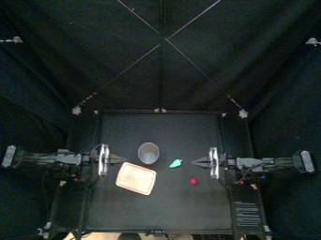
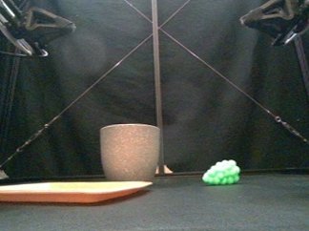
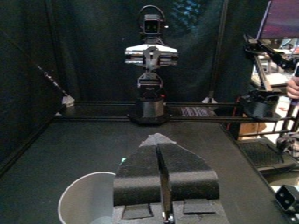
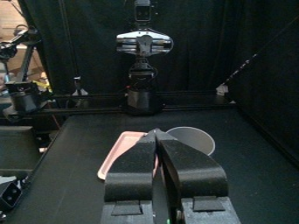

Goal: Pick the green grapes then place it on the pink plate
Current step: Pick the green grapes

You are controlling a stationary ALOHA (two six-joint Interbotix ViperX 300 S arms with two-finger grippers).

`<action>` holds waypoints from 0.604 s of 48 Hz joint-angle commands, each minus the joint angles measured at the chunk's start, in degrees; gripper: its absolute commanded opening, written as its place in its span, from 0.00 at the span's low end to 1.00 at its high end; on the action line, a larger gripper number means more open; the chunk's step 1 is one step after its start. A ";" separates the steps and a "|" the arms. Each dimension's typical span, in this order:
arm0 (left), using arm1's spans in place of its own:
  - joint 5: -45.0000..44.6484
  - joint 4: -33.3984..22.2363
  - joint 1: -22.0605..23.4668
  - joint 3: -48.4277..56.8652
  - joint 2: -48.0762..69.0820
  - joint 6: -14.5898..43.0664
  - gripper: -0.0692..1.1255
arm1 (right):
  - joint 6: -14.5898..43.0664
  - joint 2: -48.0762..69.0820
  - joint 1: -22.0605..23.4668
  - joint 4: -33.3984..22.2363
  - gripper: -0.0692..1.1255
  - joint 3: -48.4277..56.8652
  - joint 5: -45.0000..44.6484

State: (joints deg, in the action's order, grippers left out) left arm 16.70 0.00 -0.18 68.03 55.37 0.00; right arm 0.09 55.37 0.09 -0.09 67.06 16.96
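Both your left gripper (image 3: 160,140) and right gripper (image 4: 160,133) hang closed, empty, with green grapes (image 2: 221,172) right of the grey cup (image 2: 130,151), pink plate (image 2: 70,192) front-left.

The right tool (image 4: 160,140) rises with its two black jaws pressed together, with nothing between them. Past its tips a flat pink tray (image 4: 121,150) lies on the black counter (image 4: 246,149), partly hidden by the jaws. A grey cup (image 4: 194,138) stands just beside the tray with its round rim open toward the camera; the jaws hide whether the two touch. The left arm (image 4: 143,66) stands upright at the counter's opposite edge, well apart from both.
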 commanded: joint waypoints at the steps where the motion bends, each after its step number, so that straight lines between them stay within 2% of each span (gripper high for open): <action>1: -3.34 -0.18 -1.05 -1.41 -0.97 0.18 0.11 | 0.00 -2.37 0.26 -0.09 0.10 -0.62 -0.79; 9: -7.73 0.00 -1.49 -2.55 -0.88 0.26 0.12 | -0.09 -9.84 1.41 -0.97 0.15 -4.22 -8.09; 14: -12.57 0.09 -1.58 -3.78 -0.97 0.35 0.14 | 0.00 -15.38 3.34 -1.14 0.23 -7.82 -12.92; 20: -16.70 0.00 -2.72 -4.75 -0.88 0.26 0.18 | 0.09 -20.39 5.01 -0.70 0.38 -10.81 -16.61; 29: -16.88 -0.18 -3.96 -4.75 -0.88 0.26 0.24 | 0.97 -27.33 7.91 1.67 0.66 -14.77 -22.59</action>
State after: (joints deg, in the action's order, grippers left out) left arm -0.35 -0.18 -3.69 65.04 54.76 0.18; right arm 0.62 30.06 6.68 0.44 55.02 -3.43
